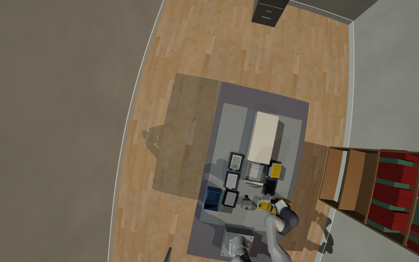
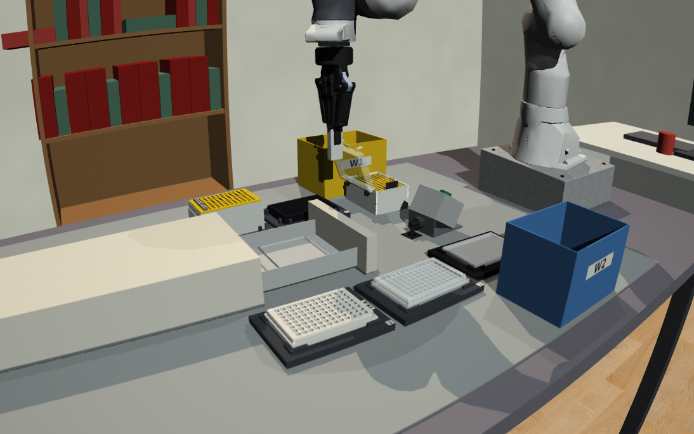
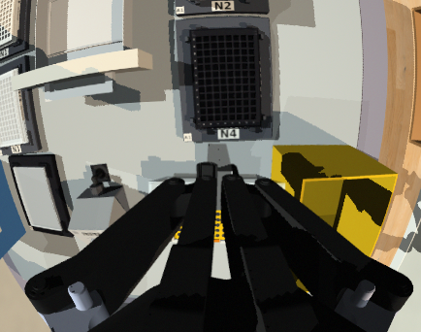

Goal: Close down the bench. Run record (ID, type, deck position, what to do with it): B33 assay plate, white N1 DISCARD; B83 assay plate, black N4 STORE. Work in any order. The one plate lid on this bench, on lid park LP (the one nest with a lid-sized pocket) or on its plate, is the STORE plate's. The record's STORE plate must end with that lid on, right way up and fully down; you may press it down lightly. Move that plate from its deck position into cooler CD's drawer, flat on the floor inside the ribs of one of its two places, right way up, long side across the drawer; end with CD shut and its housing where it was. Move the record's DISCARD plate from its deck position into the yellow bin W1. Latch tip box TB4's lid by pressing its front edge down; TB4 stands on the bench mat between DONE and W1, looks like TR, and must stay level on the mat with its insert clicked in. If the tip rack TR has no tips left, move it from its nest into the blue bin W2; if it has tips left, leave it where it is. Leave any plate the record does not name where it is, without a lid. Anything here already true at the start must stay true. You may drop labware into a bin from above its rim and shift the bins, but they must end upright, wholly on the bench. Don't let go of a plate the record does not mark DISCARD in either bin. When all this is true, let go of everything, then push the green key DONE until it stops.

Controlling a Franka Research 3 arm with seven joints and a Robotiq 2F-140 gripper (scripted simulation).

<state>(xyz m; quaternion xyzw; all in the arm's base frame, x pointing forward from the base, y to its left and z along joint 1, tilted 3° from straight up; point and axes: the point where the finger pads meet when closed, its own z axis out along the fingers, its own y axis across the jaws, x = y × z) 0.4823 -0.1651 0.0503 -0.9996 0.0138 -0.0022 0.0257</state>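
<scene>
TB4 (image 2: pixel 376 191) is seen on the mat beside the yellow bin W1 (image 2: pixel 317 162), its clear lid (image 2: pixel 354 162) tilted up. The gripper (image 2: pixel 334 151), fingers pressed together on nothing, is poised at that lid's raised edge. Beyond, a black plate (image 3: pixel 228 77) is seated in N4.
</scene>
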